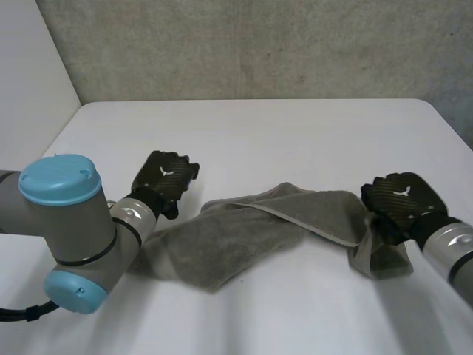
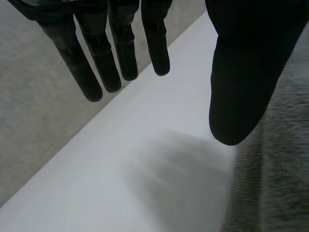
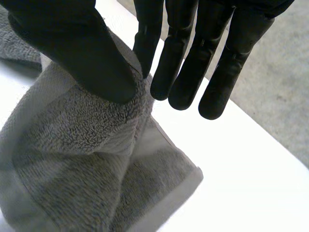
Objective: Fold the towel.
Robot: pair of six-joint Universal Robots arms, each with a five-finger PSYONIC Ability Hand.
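A grey towel (image 1: 244, 237) lies crumpled in a long band across the white table (image 1: 259, 133), its right end lifted. My right hand (image 1: 403, 200) is at that right end. In the right wrist view the thumb of that hand (image 3: 72, 48) pinches a raised fold of towel (image 3: 87, 159) against a finger, with the other fingers straight beside it. My left hand (image 1: 166, 177) hovers just beyond the towel's left end. Its fingers (image 2: 116, 48) hang straight and apart over bare table, holding nothing, and the towel (image 2: 280, 169) lies beside its thumb.
A grey concrete wall (image 1: 259, 44) stands behind the table's far edge. Bare tabletop stretches in front of and behind the towel. My left arm's big grey joint with a blue cap (image 1: 63, 222) sits over the table's near left.
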